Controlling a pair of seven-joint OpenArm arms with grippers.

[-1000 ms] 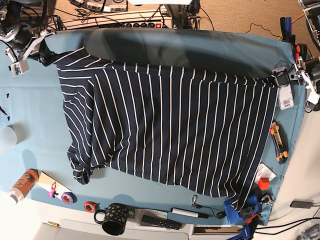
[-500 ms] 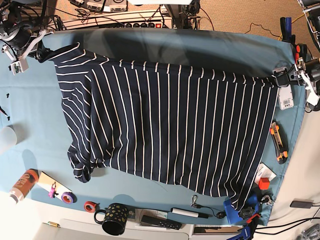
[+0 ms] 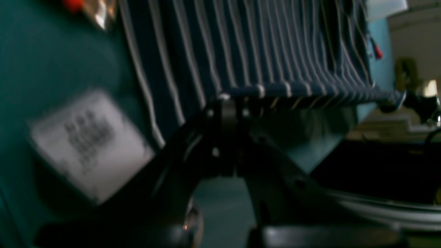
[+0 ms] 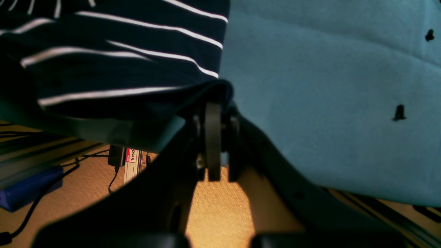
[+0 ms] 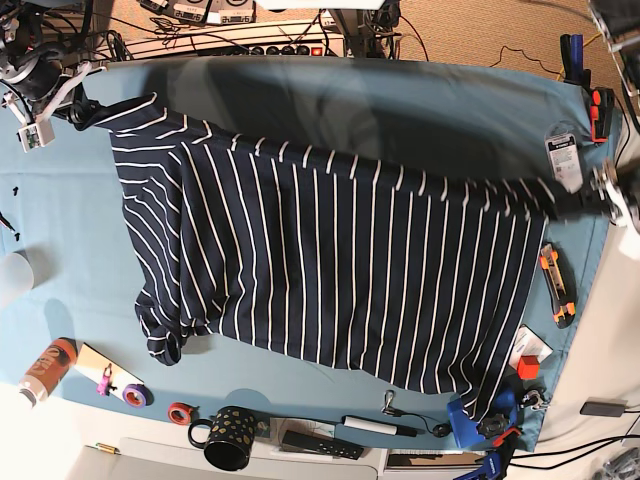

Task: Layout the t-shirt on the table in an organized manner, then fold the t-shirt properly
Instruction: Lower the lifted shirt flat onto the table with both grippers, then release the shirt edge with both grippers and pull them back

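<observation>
The navy white-striped t-shirt (image 5: 330, 270) lies spread over the teal table (image 5: 60, 230), its far edge lifted and stretched taut between both grippers. In the base view my right gripper (image 5: 80, 112) is shut on the shirt's far left corner. My left gripper (image 5: 585, 203) is shut on the far right corner, close to the table's right edge. The right wrist view shows the jaws (image 4: 215, 100) pinching a dark fabric corner (image 4: 103, 69) above the cloth (image 4: 327, 86). The left wrist view is blurred, but its jaws (image 3: 229, 100) clamp the striped hem (image 3: 241, 44).
A white label (image 5: 563, 157) and an orange utility knife (image 5: 557, 285) lie by the right edge. Along the near edge are a black mug (image 5: 232, 437), tape rolls (image 5: 180, 412), an orange bottle (image 5: 47, 368) and a blue clamp (image 5: 480, 420). Small black screws (image 4: 399, 112) dot the cloth at left.
My left gripper has pulled its corner outward and toward the near side. The right gripper has drawn its corner slightly outward. The lifted edge is tauter and slanted.
</observation>
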